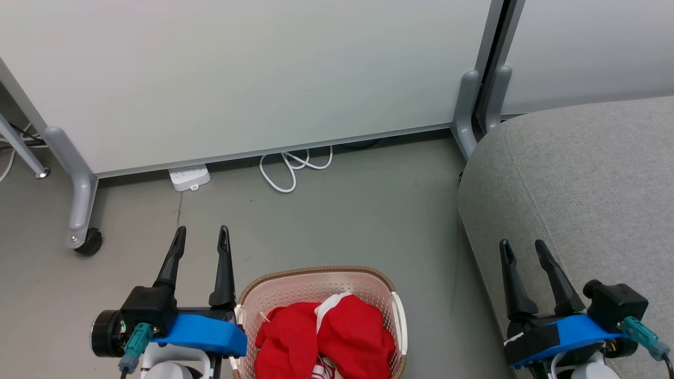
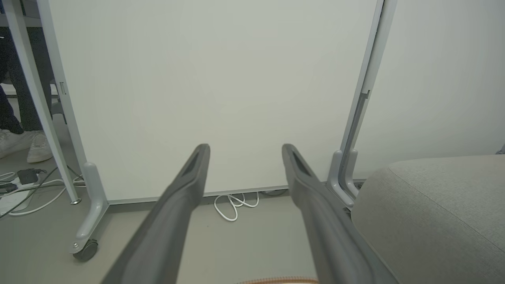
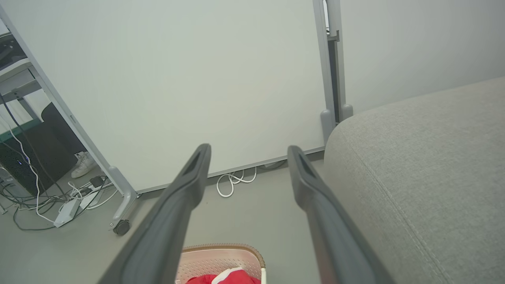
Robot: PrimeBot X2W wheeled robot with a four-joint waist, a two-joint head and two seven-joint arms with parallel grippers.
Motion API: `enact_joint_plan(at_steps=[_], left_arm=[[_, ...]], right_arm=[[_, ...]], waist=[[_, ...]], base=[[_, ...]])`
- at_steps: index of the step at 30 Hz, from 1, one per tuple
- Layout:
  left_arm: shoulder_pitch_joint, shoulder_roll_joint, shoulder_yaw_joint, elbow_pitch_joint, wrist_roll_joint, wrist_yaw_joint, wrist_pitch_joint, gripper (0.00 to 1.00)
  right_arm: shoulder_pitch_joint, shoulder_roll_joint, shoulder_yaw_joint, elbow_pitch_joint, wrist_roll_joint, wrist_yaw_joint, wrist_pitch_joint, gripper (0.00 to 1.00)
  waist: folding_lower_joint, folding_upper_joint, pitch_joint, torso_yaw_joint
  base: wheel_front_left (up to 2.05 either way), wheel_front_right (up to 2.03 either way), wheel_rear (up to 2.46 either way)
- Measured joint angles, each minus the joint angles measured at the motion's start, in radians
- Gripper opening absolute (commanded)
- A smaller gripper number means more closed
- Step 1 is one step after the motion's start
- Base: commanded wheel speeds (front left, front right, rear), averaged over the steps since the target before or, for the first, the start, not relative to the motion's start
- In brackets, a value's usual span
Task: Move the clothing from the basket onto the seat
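Note:
The red clothing [image 1: 324, 337] with white trim lies bunched in the cream basket [image 1: 316, 275] on the floor at bottom centre. Left of the basket my left gripper [image 1: 202, 237] stands open and empty, fingers pointing away. The grey seat [image 1: 579, 184] rises at the right, and my right gripper [image 1: 521, 247] hangs open above its front edge, holding nothing. In the right wrist view the basket rim [image 3: 221, 248] and a bit of clothing [image 3: 221, 279] show between the open right gripper [image 3: 248, 152]. The left wrist view has the open left gripper [image 2: 244, 150] and the seat [image 2: 434, 205].
White partition panels [image 1: 237, 73] on grey wheeled feet [image 1: 84, 239] stand behind. A white power strip [image 1: 189, 177] and coiled white cable [image 1: 292, 168] lie at the panel's base. Bare grey floor [image 1: 342, 221] lies between basket and panels. A person's white shoes [image 2: 23, 146] show beyond the left panel.

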Motion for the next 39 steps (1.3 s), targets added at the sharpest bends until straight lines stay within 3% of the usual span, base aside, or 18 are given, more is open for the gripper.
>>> enact_joint_plan(at_steps=[21,39], left_arm=[[0.0,0.001,-0.019,0.011,0.151,0.002,-0.038,1.0],[0.001,0.002,-0.018,0.037,0.141,-0.003,-0.038,1.0]], right_arm=[[-0.004,-0.001,0.0,0.032,-0.151,0.0,-0.038,1.0],[-0.005,-0.002,-0.002,0.059,-0.158,0.001,-0.039,1.0]], waist=[[-0.0001,0.0,-0.006,0.007],[-0.0001,0.0,-0.007,0.007]], base=[[0.0,0.0,0.0],[0.0,0.0,0.0]])
